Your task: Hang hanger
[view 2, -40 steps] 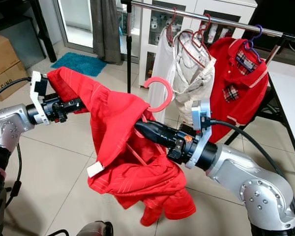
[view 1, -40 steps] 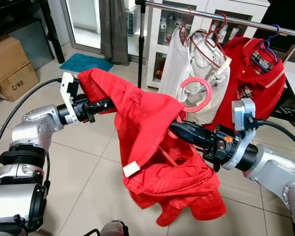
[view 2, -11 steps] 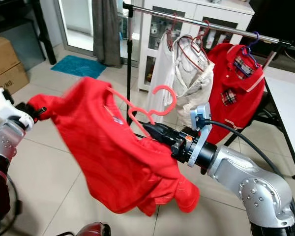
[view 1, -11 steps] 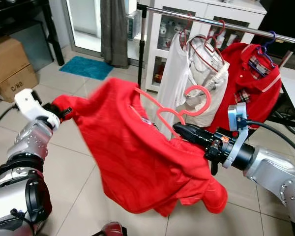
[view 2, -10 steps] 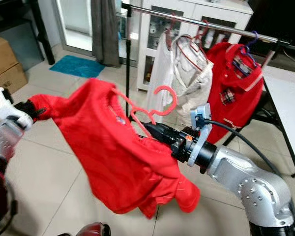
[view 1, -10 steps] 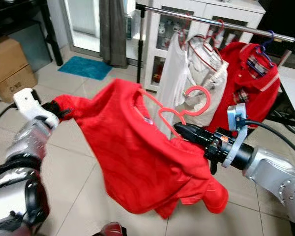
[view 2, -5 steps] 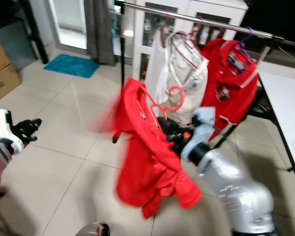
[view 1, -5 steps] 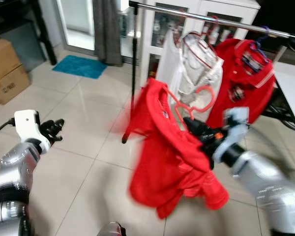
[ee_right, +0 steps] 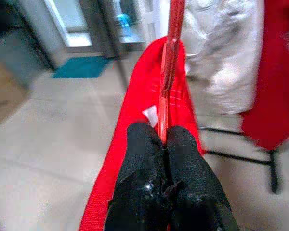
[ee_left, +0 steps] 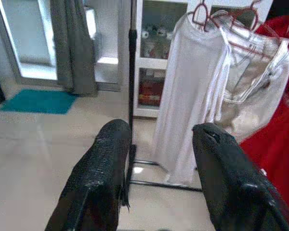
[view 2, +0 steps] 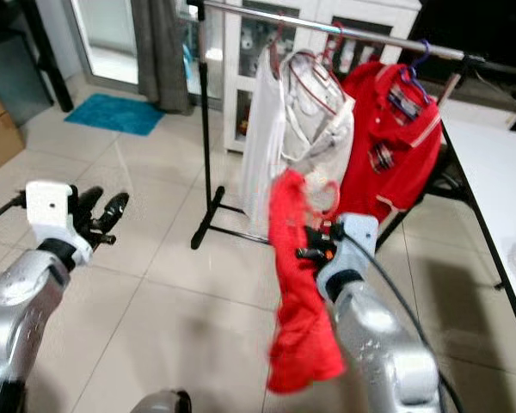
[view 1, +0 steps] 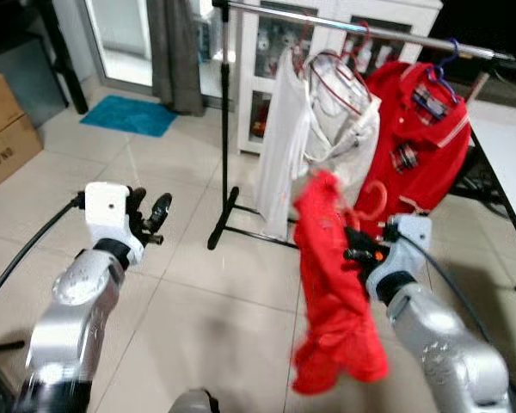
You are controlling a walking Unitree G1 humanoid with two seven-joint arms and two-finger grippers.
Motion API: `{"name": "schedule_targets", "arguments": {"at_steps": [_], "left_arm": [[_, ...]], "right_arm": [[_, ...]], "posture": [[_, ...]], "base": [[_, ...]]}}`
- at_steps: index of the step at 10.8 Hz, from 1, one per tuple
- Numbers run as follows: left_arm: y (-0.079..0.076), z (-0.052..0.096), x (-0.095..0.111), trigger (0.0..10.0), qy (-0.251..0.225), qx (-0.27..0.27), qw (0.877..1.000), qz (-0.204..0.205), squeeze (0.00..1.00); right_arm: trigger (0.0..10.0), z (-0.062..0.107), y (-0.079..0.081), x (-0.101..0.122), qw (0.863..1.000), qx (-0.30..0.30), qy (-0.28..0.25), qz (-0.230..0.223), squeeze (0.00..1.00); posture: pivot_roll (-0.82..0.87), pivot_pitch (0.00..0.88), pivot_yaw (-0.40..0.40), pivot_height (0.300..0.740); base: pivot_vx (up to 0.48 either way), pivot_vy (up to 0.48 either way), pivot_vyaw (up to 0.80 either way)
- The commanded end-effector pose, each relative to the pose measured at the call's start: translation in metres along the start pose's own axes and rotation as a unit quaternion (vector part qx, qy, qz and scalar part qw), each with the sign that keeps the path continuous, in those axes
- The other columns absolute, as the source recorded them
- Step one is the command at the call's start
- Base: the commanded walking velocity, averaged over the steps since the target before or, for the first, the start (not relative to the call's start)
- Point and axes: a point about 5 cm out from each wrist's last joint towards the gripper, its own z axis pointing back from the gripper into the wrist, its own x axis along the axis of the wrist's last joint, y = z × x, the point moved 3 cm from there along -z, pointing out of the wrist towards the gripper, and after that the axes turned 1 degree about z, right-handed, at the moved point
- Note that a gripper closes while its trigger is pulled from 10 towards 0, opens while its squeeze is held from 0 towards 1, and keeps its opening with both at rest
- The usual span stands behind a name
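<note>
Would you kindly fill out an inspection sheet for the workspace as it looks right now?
Surface: tiled floor, glossy, pale.
Job's things: red shirt on a pink hanger, held below the clothes rail; not yet hung.
Clutter: white shirt, beige garment and red polo already on the rail.
Grippers: right gripper shut on the hanger; left gripper open, holding nothing.
Cables: black cable along the left arm; another along the right.
Surroundings: cardboard box, teal mat, grey curtain, white cabinet.
</note>
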Motion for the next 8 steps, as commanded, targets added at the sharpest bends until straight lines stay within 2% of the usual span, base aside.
{"name": "schedule_targets", "arguments": {"at_steps": [1, 3, 4, 5, 8], "left_arm": [[-0.011, 0.002, 0.004, 10.0, -0.002, -0.011, 1.0, -0.014, 0.0], [-0.03, -0.001, 0.008, 10.0, -0.003, -0.034, 0.999, -0.038, 0.0], [-0.036, -0.003, 0.012, 10.0, -0.004, -0.033, 0.999, -0.023, 0.0], [-0.036, -0.001, 0.009, 10.0, 0.005, -0.024, 0.999, -0.028, 0.0], [-0.039, 0.0, 0.008, 10.0, 0.018, -0.023, 0.999, -0.015, 0.0]], "right_arm": [[10.0, 0.0, 0.0, 0.006, 0.999, -0.013, -0.022, 0.022, 0.0], [10.0, -0.002, 0.012, 0.011, 0.999, 0.001, -0.038, 0.036, 0.0], [10.0, -0.001, 0.017, 0.014, 0.998, 0.012, -0.049, 0.028, 0.0], [10.0, -0.003, 0.018, 0.011, 0.998, 0.009, -0.046, 0.029, 0.0], [10.0, -0.007, 0.019, 0.011, 0.999, 0.016, -0.037, 0.011, 0.0]], "posture": [[0.07, 0.044, -0.025, 0.74], [0.08, 0.06, -0.02, 0.74], [0.08, 0.06, -0.028, 0.74], [0.08, 0.056, -0.031, 0.74], [0.08, 0.068, -0.026, 0.74]], "base": [[0.0, 0.0, 0.0], [0.126, 0.0, 0.0], [0.27, 0.0, 0.8], [0.281, 0.0, 0.8], [0.298, 0.0, 0.0]]}}
